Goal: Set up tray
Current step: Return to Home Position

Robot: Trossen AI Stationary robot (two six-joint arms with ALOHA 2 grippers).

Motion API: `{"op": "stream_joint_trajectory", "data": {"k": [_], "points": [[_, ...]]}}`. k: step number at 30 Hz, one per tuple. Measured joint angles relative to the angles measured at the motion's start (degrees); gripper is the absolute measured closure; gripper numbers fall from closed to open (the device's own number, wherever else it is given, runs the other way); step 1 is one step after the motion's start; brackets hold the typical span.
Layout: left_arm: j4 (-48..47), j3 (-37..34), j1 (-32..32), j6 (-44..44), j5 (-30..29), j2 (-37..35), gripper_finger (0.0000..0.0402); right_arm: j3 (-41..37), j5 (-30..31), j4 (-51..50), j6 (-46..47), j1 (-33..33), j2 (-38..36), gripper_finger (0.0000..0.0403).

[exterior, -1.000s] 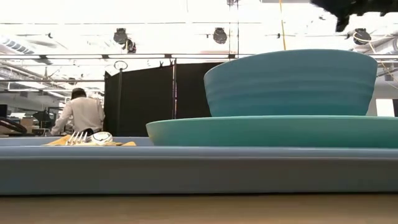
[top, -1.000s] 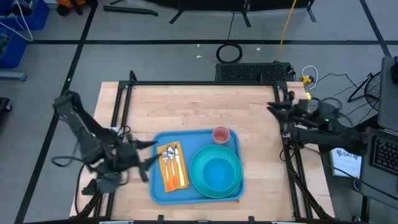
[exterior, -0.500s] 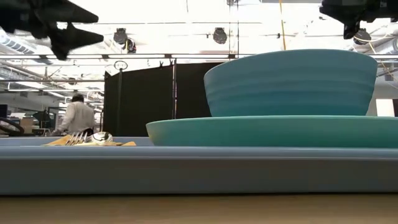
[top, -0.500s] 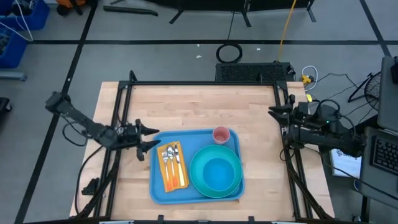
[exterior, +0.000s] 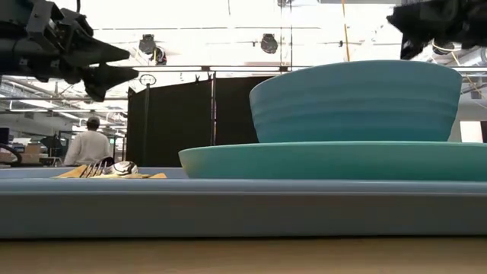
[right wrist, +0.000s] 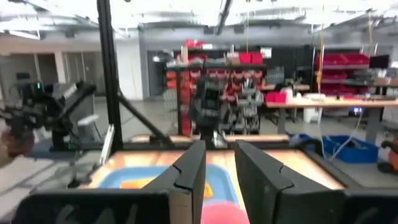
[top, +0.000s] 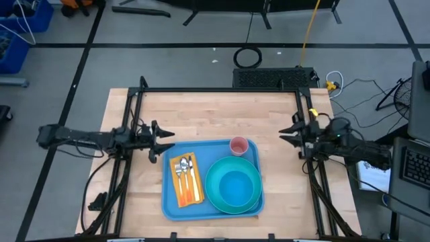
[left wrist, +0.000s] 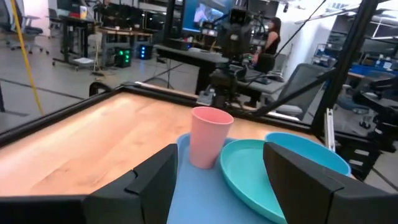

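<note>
Tray point(top: 213, 149) mid-table point(top: 215, 114): napkin point(top: 183, 197) w/ cutlery point(top: 187, 172) on L, bowl point(top: 234, 186) on plate point(top: 209, 180) R, cup point(top: 238, 145) behind plate.

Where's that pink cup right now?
High view: the pink cup stands in the top right corner of the tray, beside the plate holding the bowl.

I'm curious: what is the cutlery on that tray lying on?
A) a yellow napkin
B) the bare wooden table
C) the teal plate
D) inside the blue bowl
A: in the high view the cutlery lies on the yellow napkin in the left part of the light-blue tray, beside the teal plate and apart from it.
</note>
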Motion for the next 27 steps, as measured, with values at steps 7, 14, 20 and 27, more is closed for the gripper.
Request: {"op": "stream_joint_trajectory", "data": {"k": [7,14,20,27], "points": [[-1.0,0.0,7.6,1.1,8.4,0.0,0.0160,-6.0,2.0,1.4,-0.3,0.0,0.0,0.0326],[-1.6,0.0,12.4,1.3,10.6,0.1,0.0160,-13.5,13.7,12.1,-2.5,0.0,0.1,0.0326],[-2.8,0.0,12.4,2.3,10.8,0.1,0.0160,-14.9,13.5,12.4,-4.0,0.0,0.1,0.0326],[-5.2,0.0,12.4,0.6,10.6,0.2,0.0160,-15.0,13.6,8.8,0.4,0.0,0.0,0.0326]]}}
